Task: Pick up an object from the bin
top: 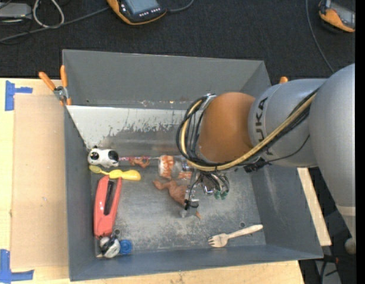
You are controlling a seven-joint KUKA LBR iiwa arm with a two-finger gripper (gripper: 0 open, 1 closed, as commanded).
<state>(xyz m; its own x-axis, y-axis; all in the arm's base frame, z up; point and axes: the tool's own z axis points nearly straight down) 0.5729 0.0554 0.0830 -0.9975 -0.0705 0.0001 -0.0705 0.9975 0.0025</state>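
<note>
Hanging low, its open-or-closed state impossible to tell, the gripper (190,206) is sitting beside a brown toy (170,187) just to its left, likely light and stiff, best pinched mid-body.

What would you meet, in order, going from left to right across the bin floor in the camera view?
Red tool → orange-white lump → gripper → wooden fork. The toy, the yellow piece and the brown scraps overlap these, so they are left out.
</note>
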